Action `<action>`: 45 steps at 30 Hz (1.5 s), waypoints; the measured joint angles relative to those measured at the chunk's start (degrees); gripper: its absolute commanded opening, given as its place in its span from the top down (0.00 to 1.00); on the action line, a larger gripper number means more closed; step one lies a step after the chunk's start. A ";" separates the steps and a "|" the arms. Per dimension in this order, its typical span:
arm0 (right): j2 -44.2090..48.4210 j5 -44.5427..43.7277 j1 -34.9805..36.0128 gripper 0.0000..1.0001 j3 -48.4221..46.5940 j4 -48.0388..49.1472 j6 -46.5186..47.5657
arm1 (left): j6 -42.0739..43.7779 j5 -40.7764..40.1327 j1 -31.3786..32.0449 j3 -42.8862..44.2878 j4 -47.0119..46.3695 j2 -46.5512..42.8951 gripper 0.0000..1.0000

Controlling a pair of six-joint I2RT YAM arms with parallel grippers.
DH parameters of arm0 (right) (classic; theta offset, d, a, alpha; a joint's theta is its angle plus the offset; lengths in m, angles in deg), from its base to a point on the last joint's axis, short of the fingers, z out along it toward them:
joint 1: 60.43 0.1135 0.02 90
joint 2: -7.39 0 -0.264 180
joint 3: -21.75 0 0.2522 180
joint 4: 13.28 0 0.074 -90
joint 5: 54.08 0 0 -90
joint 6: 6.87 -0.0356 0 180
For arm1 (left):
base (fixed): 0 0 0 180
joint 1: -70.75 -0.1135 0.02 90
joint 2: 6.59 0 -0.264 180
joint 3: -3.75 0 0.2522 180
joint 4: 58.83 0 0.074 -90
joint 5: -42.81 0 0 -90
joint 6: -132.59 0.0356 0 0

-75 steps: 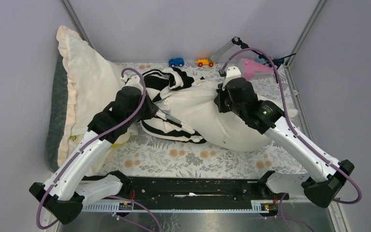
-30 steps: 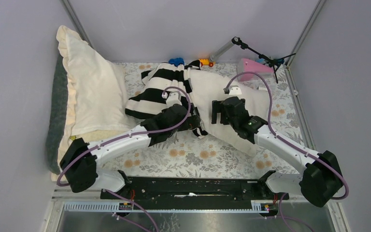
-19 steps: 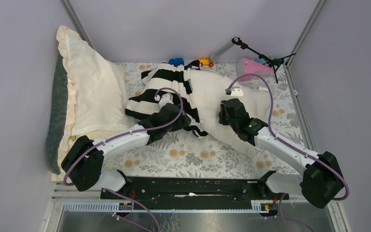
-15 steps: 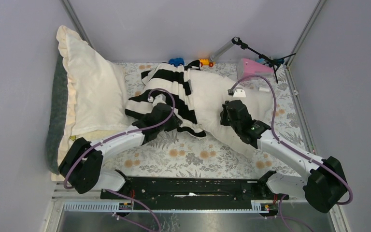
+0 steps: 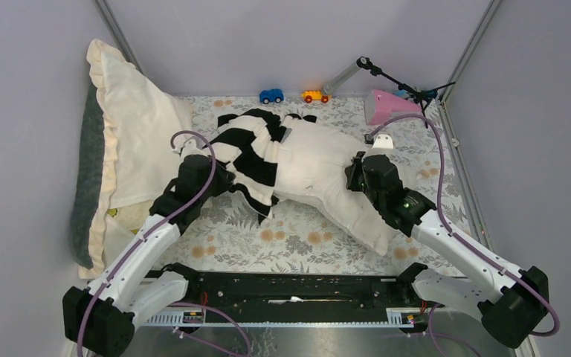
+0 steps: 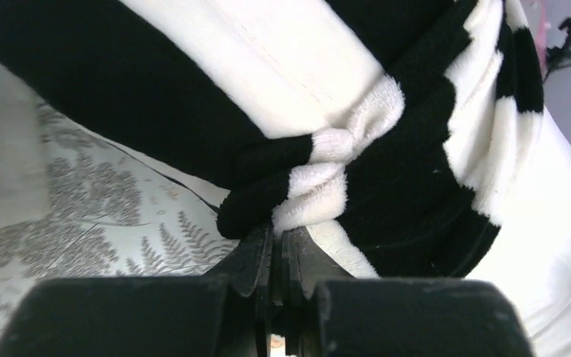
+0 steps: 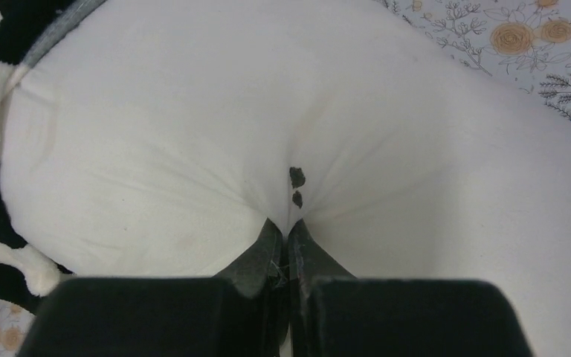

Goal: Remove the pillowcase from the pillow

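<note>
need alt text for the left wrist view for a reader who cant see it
The left tool is shut on a bunched fold of the black and white striped pillowcase, which fills most of the frame. The off-white pillow shows at the right edge, and the fern-printed table cover lies at lower left.

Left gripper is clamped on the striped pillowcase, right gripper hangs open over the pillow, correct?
No: the right gripper is shut on a fold of the pillow, per the right wrist view. The left gripper does clamp the pillowcase.
</note>
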 measured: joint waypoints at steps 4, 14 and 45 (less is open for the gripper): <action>0.20 -0.09 0.00 1.00 -0.87 -1.05 -0.46 | -1.20 2.67 -7.85 -1.55 3.48 -3.89 1.00; 6.60 -1.49 -0.20 0.99 1.36 -2.58 -3.93 | -5.77 13.11 -22.34 -4.44 8.59 -7.63 1.00; -9.05 12.41 -1.33 0.00 -7.67 -8.41 5.90 | 6.60 -22.36 25.75 18.78 12.13 14.95 0.01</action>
